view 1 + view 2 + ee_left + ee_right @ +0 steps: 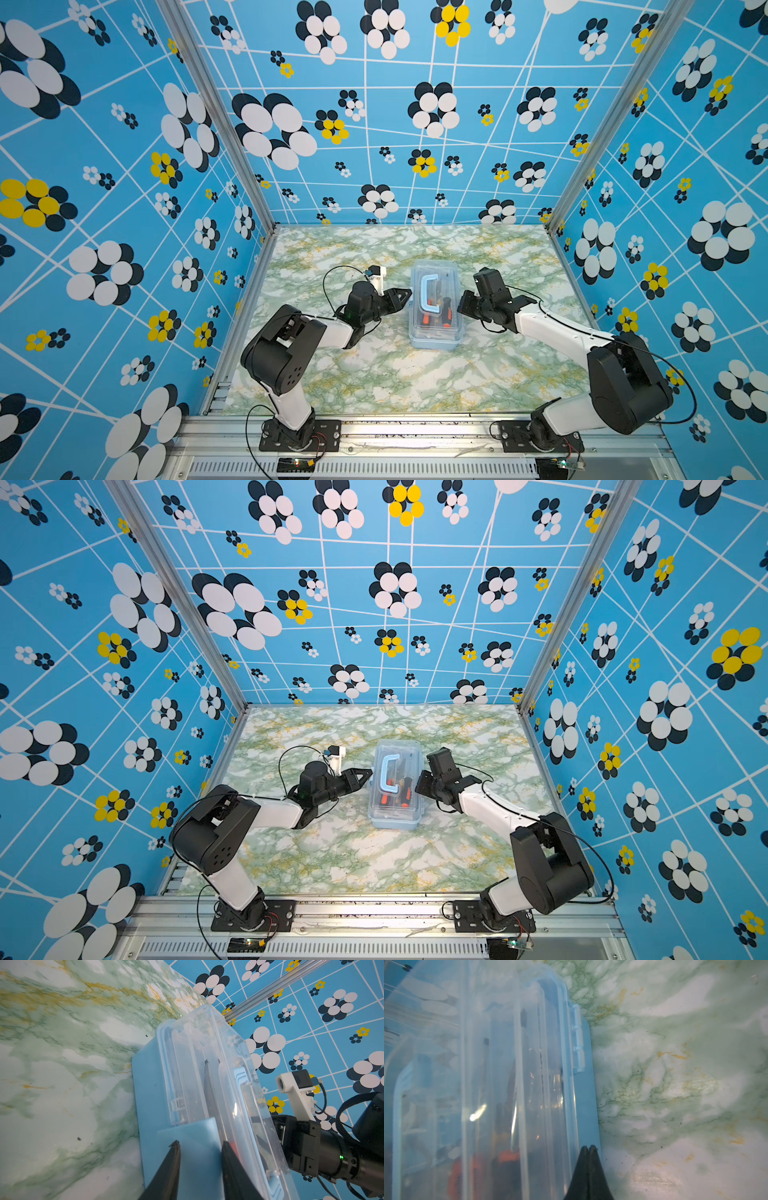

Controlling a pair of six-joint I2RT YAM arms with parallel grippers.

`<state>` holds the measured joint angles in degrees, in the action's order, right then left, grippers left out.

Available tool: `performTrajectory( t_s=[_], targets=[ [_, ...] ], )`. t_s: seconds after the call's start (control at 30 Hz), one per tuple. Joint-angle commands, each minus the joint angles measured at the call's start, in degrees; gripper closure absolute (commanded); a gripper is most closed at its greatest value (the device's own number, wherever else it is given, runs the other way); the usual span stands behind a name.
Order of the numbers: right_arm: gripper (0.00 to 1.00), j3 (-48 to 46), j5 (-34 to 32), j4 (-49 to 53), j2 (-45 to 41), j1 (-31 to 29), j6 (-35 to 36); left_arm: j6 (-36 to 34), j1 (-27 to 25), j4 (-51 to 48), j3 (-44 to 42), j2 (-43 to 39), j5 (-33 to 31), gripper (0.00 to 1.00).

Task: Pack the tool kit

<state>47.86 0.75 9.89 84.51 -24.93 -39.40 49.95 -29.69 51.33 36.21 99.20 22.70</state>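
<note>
L gripper [200, 1143]: jaws narrow-open, nothing held. Tips sit over the blue latch flap [187, 1132] on the left wall of the tool kit [436, 332]. The flap is wider than the gap, so your option here is a press, not a pinch. R gripper [589, 1148]: jaws fully closed, empty, tips at the kit's right wall, hinge [578, 1039] side.

Kit pos.: mid-table, between both grippers, long axis near-to-far. Clear lid [395, 808] is down, handle [424, 295] flat on top, orange-black screwdrivers [446, 313] visible inside. Latch engagement: cannot tell.

Hazards, est.:
- Box looks light, smooth plastic. If L pushes harder than R braces, expect a skid to the right or a yaw.
- A tip hooking under the flap edge would pop it open rather than seat it.
- An unseated latch means tools spill on any lift.

Surface: green-white marble-print table [374, 374], glossy, prob. low grip; no loose tools seen on it. Room: blue flower-print walls [415, 124], alu frame posts [216, 112].
</note>
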Motion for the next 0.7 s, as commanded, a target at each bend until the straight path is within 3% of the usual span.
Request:
performTrajectory(
  t_s=[0.0, 0.27, 0.67],
  targets=[
    [1.0, 1.2, 1.0, -0.4, 2.0, -0.9, 0.5, 0.3, -2.2, -2.8, -2.0, 0.2, 3.6, 0.66],
    [1.0, 1.5, 0.8, -0.4, 2.2, -1.4, 0.5, 0.1, -2.6, -2.2, -2.2, 0.7, 3.6, 0.66],
    [1.0, 1.5, 0.6, -0.5, 2.3, -1.5, 0.4, -6.2, -4.2, -12.3, 1.3, -2.3, 1.0, 0.66]
  ],
)
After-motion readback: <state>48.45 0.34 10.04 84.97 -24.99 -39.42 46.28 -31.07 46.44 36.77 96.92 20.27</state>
